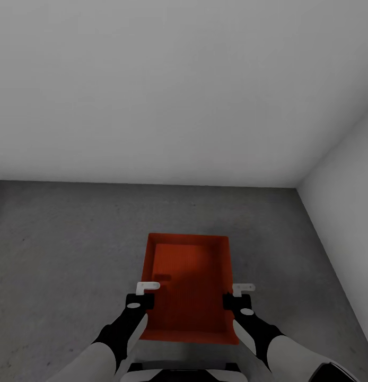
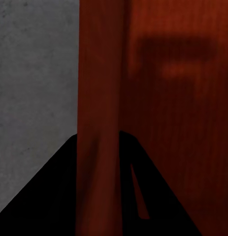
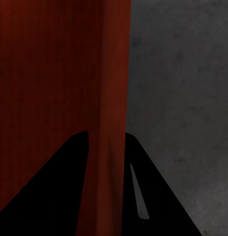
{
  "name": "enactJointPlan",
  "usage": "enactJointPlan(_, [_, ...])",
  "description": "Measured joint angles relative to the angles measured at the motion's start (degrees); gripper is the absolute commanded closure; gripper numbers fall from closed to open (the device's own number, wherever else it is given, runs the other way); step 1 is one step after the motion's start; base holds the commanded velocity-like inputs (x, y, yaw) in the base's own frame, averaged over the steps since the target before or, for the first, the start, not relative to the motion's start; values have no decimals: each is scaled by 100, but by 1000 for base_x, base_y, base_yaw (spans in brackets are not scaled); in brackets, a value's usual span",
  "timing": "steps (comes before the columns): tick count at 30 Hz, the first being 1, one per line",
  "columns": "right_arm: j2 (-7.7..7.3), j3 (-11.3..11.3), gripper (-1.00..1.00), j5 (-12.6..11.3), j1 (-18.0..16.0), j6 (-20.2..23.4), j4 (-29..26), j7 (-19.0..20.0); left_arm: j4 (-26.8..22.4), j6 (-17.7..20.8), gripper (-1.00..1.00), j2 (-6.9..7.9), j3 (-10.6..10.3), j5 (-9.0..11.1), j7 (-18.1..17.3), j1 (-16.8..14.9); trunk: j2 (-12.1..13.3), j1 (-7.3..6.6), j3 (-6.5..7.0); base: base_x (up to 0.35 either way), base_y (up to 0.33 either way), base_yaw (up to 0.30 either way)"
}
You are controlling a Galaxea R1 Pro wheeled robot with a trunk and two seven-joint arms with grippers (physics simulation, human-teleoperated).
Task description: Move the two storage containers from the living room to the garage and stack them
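Orange-red shallow rectangular open-top tray [image 1: 188, 286] held over the dark grey mottled concrete floor [image 1: 72, 239], near the pale grey walls' corner.
Left claw [image 1: 144, 293] and right claw [image 1: 238, 294] each pinch a side wall; uneven release could tip the tray. The wrist views show each wall [image 2: 99, 123] [image 3: 111, 98] between the fingers; the head view shows the corner.

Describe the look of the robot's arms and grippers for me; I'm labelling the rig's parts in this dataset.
In the head view, both arms have pale grey-white forearm shells that taper into matte black wrist sections. The left gripper and right gripper each have a black block-shaped body with a small light oval mark on top and a white L-shaped bracket, with black fingers. In the wrist views the fingers appear as dark wedges. No cables or lettering are visible.
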Motion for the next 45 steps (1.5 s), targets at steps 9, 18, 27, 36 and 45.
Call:
enactJointPlan(9, [2, -2, 100, 2, 0, 0, 0, -3, 0, 0, 100, 0, 9, -10, -8, 0, 0, 0, 0, 0, 0, 0])
enactJointPlan(18, [7, -52, 100, 6, -6, -36, 85, 68, 9, 10, 100, 40, 87, -86, -127, 1, 0, 0, 1, 0, 0, 0])
enactJointPlan(27, [41, -3, 100, -37, -5, -12, 53, -15, 0, 21, 100, 55, 261, -250, -241, -1, 0, 0, 1, 0, 0, 0])
enactJointPlan(36, [-33, 50, 100, -131, -5, -13, 46, 74, 5, 28, 100, -63, 482, -476, -192, 2, 0, 0, 1, 0, 0, 0])
enactJointPlan(45, [-23, 20, 100, -97, -5, -2, 45, 61, 1, 40, 100, -93, 648, -663, -253, -2, 0, 0, 1, 0, 0, 0])
